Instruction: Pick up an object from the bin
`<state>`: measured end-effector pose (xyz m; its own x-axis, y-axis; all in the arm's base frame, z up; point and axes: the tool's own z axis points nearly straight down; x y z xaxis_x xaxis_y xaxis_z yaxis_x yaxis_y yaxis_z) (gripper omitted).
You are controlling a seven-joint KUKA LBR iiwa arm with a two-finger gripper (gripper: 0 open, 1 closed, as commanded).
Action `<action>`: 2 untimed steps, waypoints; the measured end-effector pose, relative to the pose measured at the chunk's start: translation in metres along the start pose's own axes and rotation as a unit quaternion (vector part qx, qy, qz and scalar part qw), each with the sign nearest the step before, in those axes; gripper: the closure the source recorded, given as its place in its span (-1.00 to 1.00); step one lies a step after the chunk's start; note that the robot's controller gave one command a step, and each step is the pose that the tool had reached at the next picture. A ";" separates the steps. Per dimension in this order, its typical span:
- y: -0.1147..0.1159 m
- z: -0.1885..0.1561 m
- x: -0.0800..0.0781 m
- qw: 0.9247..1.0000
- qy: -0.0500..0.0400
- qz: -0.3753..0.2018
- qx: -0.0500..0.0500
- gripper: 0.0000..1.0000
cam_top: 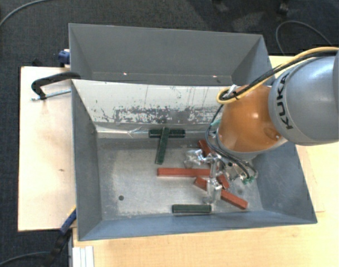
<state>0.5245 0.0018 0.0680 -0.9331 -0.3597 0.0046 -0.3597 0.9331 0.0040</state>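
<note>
Several flat red-brown bars [177, 172] heaped beneath metal hand [214, 183], grip impossible to tell, scuffed grey bin [130, 182]

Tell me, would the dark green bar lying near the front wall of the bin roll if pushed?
Probably not. The dark green bar looks flat-sided and lies flat on the bin floor, so it would likely slide, not roll. It looks straight and stiff, so it probably won't bend when lifted. Being slim, it seems light.

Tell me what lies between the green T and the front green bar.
A red bar lies crosswise between the green T and the green bar, in the camera view.
</note>
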 end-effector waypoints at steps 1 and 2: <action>-0.002 -0.003 -0.001 1.000 -0.003 0.001 0.002 1.00; 0.023 -0.131 -0.037 1.000 -0.010 -0.024 0.004 1.00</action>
<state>0.5520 0.0361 0.1988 -0.9146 -0.4040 -0.0156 -0.4040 0.9147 -0.0034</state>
